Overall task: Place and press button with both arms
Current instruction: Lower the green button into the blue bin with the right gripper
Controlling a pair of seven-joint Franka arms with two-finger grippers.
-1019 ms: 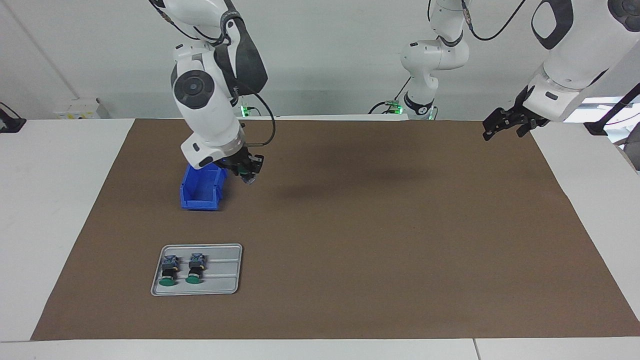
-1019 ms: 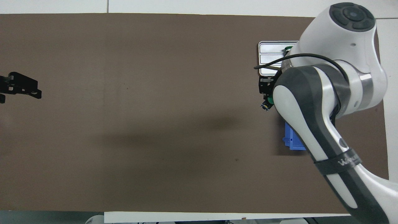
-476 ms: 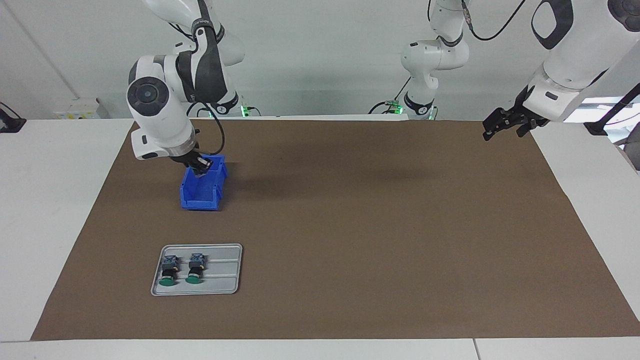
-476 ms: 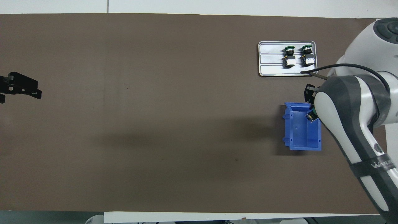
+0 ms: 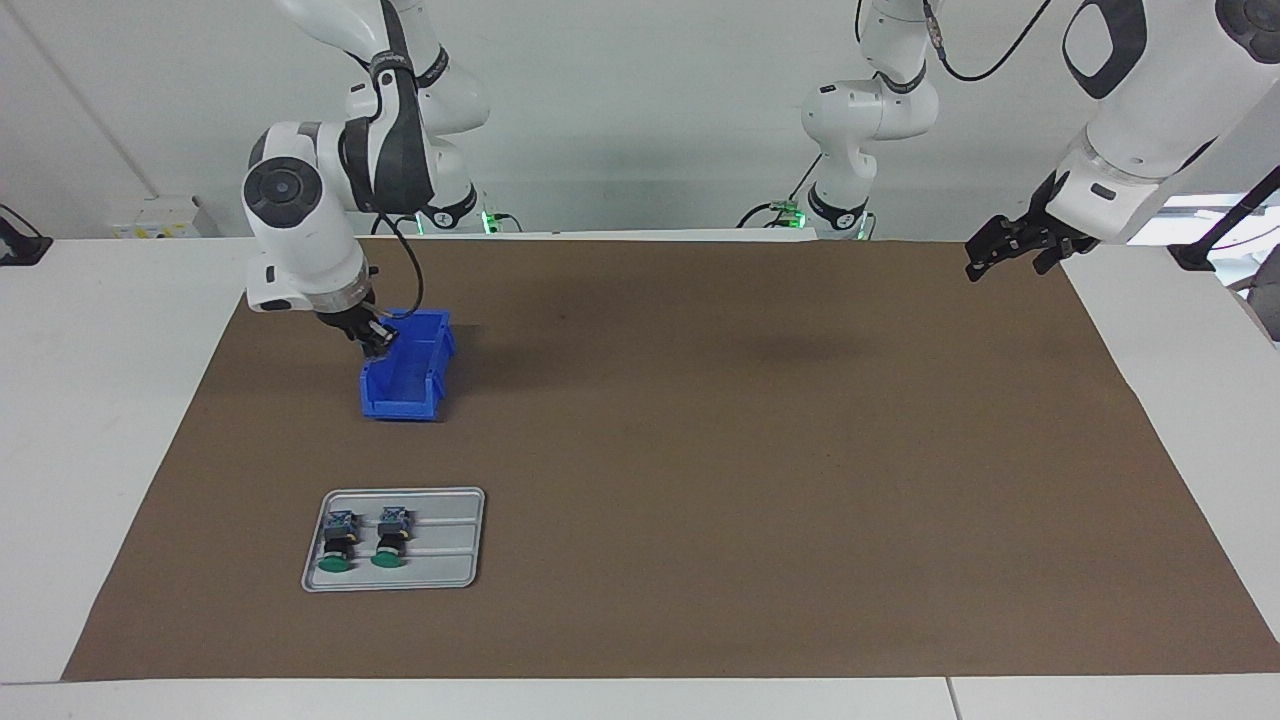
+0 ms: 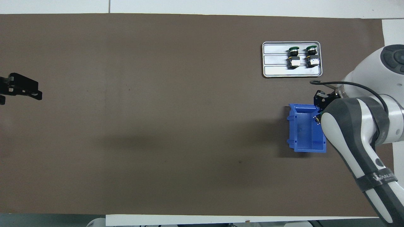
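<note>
Facing view, from across the desk, opposite the robots.

Right gripper sits over the rim of the blue bin, on the side toward the right arm's end of the desk. It is clenched on the button; only a sliver of it shows past the wrist in the overhead view, over the bin's inside edge. Whether it touches the bin wall, I cannot tell.

Step in hand, as I judge it: setting the button into the bin. To do it well, bring the button inward over the bin floor before lowering, since it hangs at the rim and could catch on the wall or drop outside. Lower until it rests, cap accessible from above, then release; a press comes after and needs the cap reachable.

Tray lies farther from the robots than the bin, with two spare buttons lying side by side on it, caps pointing away from the robots.

Left gripper hangs over the desk at the left arm's end, well apart from the bin, waiting. Fingers' state: open.

Against a second ago: the right gripper was then over the mat beside the bin, toward the left arm's end, wrist covering the tray from overhead. It has since swung across the bin to the rim by the right arm's end. Tray, bin and left gripper unchanged.
</note>
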